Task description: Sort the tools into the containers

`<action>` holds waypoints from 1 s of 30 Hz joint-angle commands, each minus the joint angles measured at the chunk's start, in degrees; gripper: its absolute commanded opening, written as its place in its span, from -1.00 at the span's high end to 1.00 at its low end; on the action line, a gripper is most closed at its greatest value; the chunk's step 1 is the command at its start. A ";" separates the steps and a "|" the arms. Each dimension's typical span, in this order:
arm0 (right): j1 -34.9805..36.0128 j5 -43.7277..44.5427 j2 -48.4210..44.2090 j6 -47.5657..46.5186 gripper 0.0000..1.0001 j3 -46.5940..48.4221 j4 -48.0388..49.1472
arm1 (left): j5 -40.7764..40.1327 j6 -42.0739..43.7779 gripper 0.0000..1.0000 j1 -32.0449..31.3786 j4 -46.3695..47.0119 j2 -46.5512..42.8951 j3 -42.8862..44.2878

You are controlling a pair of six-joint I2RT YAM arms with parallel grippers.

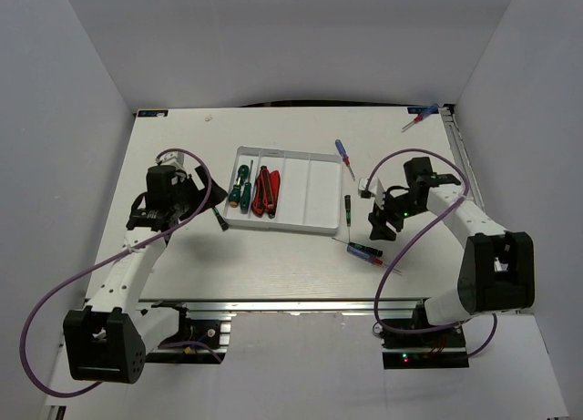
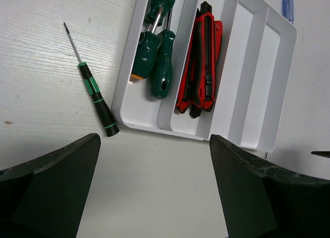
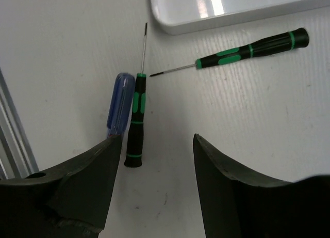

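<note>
Directly ahead of the right gripper (image 3: pixel 157 137), a thin precision screwdriver with a black, green-banded handle (image 3: pixel 135 125) lies flat on the white table (image 3: pixel 62 42). Its butt end is just beside the inner edge of the finger on the left of the wrist view, and its tip points toward the tray; the jaws stand apart above it and grip nothing. A screwdriver with a clear blue plastic handle (image 3: pixel 119 101) lies alongside it, touching, its near end hidden behind that finger. A second black-and-green precision screwdriver (image 3: pixel 252 48) lies crosswise nearby, just beside a corner of the shallow white rectangular plastic tray (image 3: pixel 206 16). On the tray's other side, the left gripper (image 2: pixel 154 140) hangs with its jaws spread wide and nothing in them. A third black-and-green precision screwdriver (image 2: pixel 97 98) lies on the table just outside the tray's left wall, by its near corner, apart from both fingers. Of the tray's four long compartments, the leftmost holds several dark green-handled screwdrivers (image 2: pixel 164 67) lying lengthwise, and the next holds red-and-black hand tools (image 2: pixel 201 67) packed side by side. Beyond the tray's far right corner lies another blue-handled screwdriver (image 1: pixel 343 156), and at the table's far right corner lies a single screwdriver with a blue-and-red handle.
</note>
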 commanded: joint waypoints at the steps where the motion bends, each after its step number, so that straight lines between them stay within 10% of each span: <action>1: 2.68 3.84 -0.74 16.77 -0.28 -0.20 12.47 | 0.47 -0.60 -0.96 0.45 0.86 -0.74 -0.59; 14: 10.42 29.41 5.85 65.00 -0.34 -1.61 33.54 | -0.50 -1.22 -0.96 0.63 -0.72 -3.29 -1.91; 30: 14.29 35.93 15.43 78.04 -0.36 4.98 31.70 | -1.64 -1.92 -0.96 0.71 -3.09 -4.26 -1.82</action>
